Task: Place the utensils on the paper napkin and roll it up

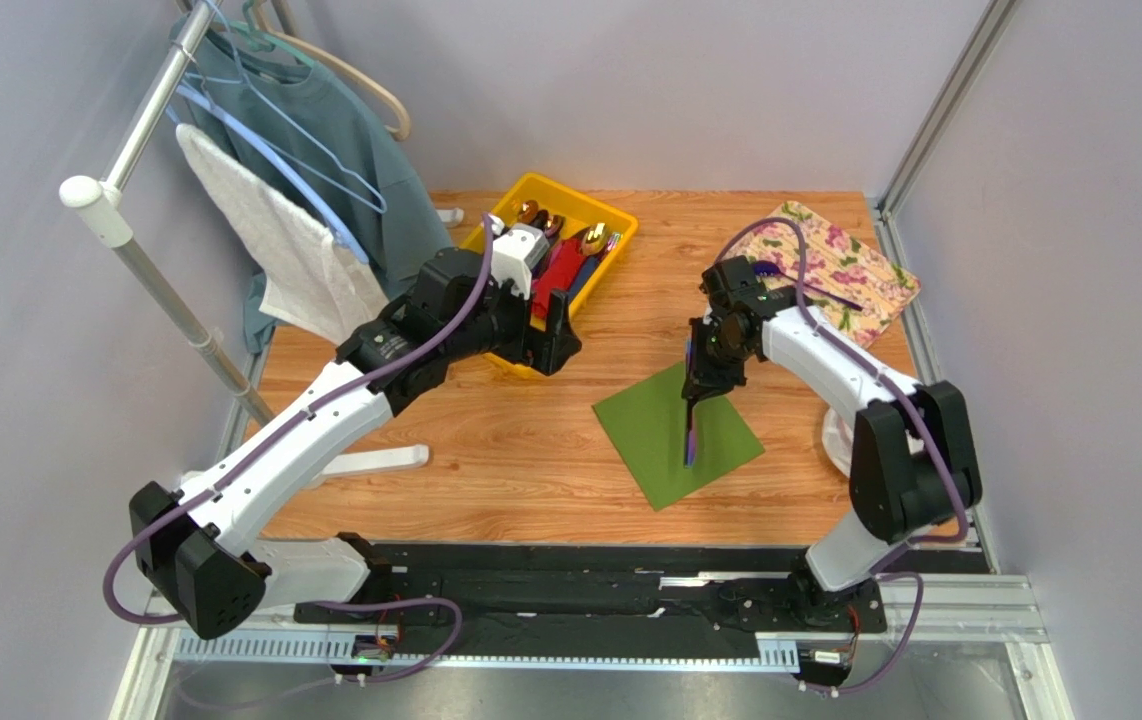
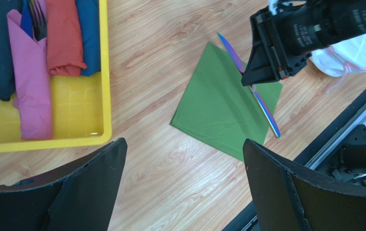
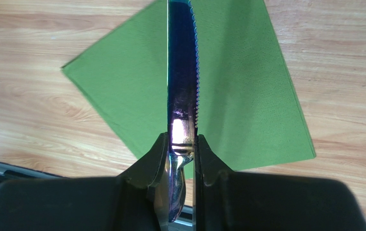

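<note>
The green paper napkin (image 1: 652,435) lies flat on the wooden table, turned like a diamond. My right gripper (image 1: 702,383) hangs over its right half, shut on a dark iridescent knife (image 1: 693,435) whose far end reaches down toward the napkin. In the right wrist view the serrated knife (image 3: 182,72) runs straight out from the gripper (image 3: 179,144) across the napkin (image 3: 247,96). My left gripper (image 1: 559,338) is open and empty beside the yellow bin. From the left wrist, that gripper (image 2: 185,159) frames bare wood, with the napkin (image 2: 214,110) and knife (image 2: 264,110) beyond.
A yellow bin (image 1: 525,195) at the back holds more utensils with gold heads (image 1: 592,236) and rolled cloth napkins (image 2: 28,91). A floral mat (image 1: 848,270) lies at the back right. A clothes rack (image 1: 127,225) with a white towel stands at the left edge.
</note>
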{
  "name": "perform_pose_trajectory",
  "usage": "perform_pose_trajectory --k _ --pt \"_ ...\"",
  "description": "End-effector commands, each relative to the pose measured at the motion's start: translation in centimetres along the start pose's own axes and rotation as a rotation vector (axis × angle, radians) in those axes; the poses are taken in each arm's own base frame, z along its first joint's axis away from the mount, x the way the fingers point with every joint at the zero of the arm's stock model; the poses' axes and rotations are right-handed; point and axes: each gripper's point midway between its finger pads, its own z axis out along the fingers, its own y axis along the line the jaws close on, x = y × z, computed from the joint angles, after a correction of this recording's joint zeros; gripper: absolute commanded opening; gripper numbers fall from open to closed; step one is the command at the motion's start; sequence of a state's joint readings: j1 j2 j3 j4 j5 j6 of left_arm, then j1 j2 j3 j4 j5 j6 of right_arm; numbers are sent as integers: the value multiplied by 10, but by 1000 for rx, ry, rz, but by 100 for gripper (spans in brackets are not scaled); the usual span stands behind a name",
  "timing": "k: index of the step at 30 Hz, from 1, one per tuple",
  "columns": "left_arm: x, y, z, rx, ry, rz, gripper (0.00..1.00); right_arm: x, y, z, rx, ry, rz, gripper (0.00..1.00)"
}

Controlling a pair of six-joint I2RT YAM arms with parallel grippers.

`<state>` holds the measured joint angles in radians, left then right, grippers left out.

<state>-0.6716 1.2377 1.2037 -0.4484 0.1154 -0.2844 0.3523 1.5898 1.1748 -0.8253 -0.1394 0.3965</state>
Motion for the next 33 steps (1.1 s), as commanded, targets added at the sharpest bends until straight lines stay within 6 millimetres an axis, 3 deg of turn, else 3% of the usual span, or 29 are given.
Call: perform_pose_trajectory --k 1,7,11,20,24,28,33 --pt "-5 4 -7 -15 -26 47 99 -3 -3 25 25 51 -18 0" --pt "-3 9 -7 -38 -16 38 99 -2 -4 52 30 130 -36 0" --pt "2 11 -4 -42 -3 15 99 -4 6 69 -18 176 -66 0" --pt "0 16 -3 -46 -1 -13 99 -24 23 85 -72 199 -234 0" --pt "-1 15 -3 -39 -2 -14 99 -34 23 74 -58 169 -265 0" --pt "-4 15 -4 -36 -8 -8 99 -57 43 32 -91 51 -218 0" --pt "-12 16 -1 -42 -27 16 99 -70 56 3 -117 -38 -126 0"
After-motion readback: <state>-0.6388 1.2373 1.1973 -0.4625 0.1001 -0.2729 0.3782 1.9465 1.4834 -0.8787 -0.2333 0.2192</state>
